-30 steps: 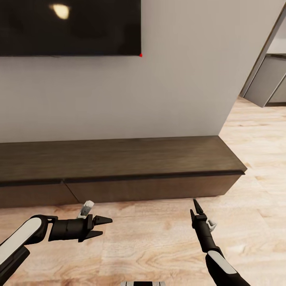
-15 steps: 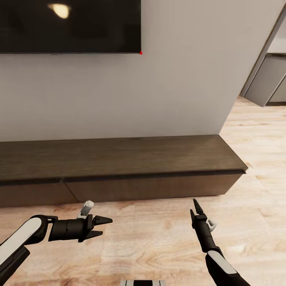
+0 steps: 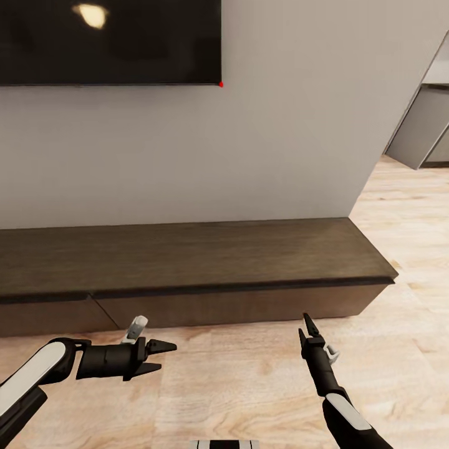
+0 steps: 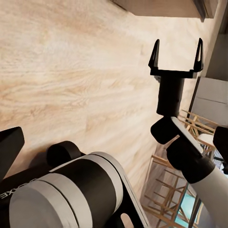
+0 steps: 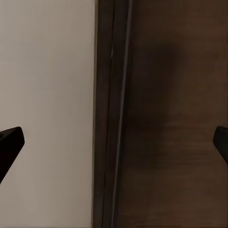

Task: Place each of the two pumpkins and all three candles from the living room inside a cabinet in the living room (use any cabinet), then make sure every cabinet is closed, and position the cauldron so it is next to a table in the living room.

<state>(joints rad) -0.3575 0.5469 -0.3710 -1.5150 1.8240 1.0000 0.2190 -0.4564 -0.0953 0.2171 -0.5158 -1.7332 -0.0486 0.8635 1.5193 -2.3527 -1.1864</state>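
left tool (image 3: 163, 355): one, nearest, low over the wood floor (image 3: 249, 380); its two fingers are spread apart and hold nothing.
right tool (image 3: 305, 329): one, across the floor from the left tool, pointing toward the cabinet; seen edge-on from the head view, while the left wrist view (image 4: 175, 57) shows its two prongs wide apart with nothing between them.
right tool fingertips (image 5: 10, 142): two dark tips at the edges of the right wrist view, far apart, with the cabinet's dark wood straight ahead of them.
cabinet (image 3: 187, 262): one long low dark-brown unit, just beyond both tools, standing on the floor against the wall.
drawer fronts (image 3: 237, 305): two visible, flat and handleless, both flush and closed; the seam between them lies just ahead of the left tool.
cabinet contents: cannot tell, the fronts are shut.
cabinet top: a bare slab of wood grain.
wall (image 3: 299, 125): pale grey, behind the cabinet, farther than both tools.
screen (image 3: 112, 40): one black panel on the wall, high above the left tool.
grey cupboards (image 3: 424, 125): farthest, past the wall's corner, beyond the right tool's side.
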